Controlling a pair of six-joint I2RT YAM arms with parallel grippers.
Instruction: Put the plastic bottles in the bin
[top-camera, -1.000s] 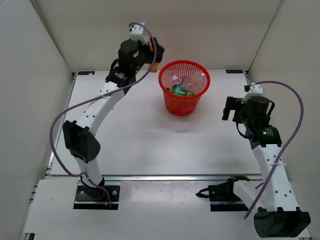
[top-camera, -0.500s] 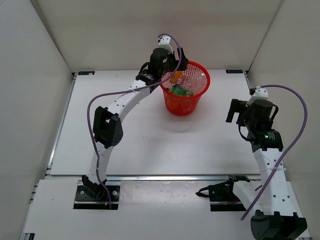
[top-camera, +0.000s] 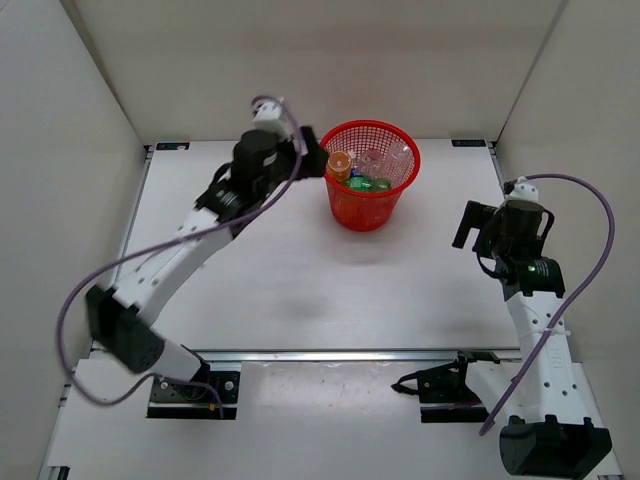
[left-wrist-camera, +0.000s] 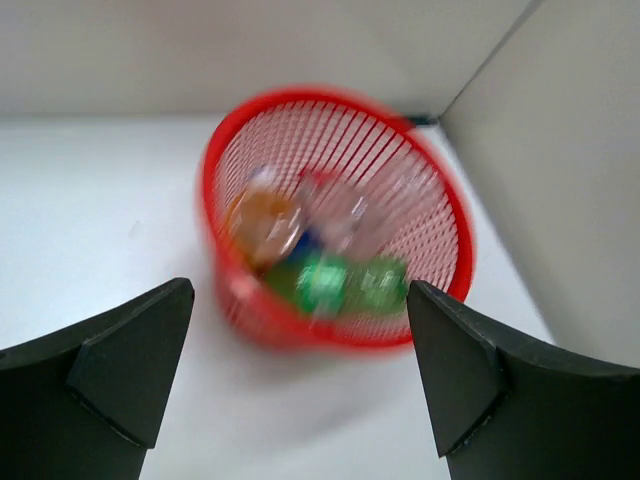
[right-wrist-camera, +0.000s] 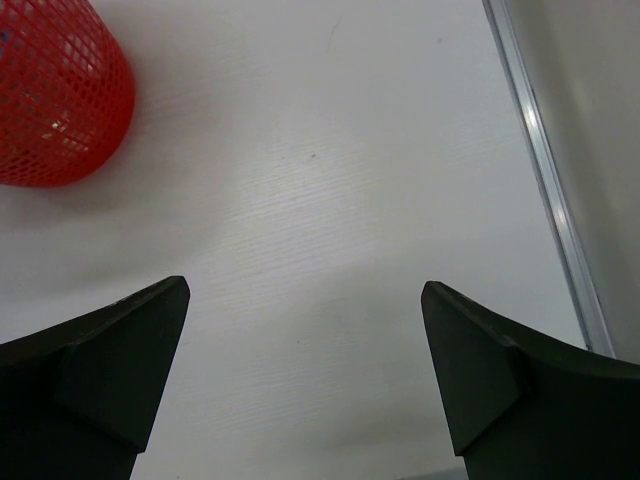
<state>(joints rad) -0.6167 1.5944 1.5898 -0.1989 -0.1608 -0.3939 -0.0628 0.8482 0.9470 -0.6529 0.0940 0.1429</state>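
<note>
White walls are boxing in the pale tabletop (top-camera: 300, 270) I am working over. Toward its far edge the red mesh bin (top-camera: 365, 210) is standing upright, and the plastic bottles (top-camera: 366, 172) are lying inside it. I am making out an orange-filled bottle (top-camera: 340, 163) against its left wall, a green bottle (top-camera: 358, 183) lower down and clear bottles (top-camera: 378, 160) behind. My left gripper (left-wrist-camera: 298, 295) is hovering just left of the bin's rim, jaws spread wide, its camera blurring. My right gripper (right-wrist-camera: 305, 290) is hanging well off to the right above the tabletop, jaws likewise apart.
</note>
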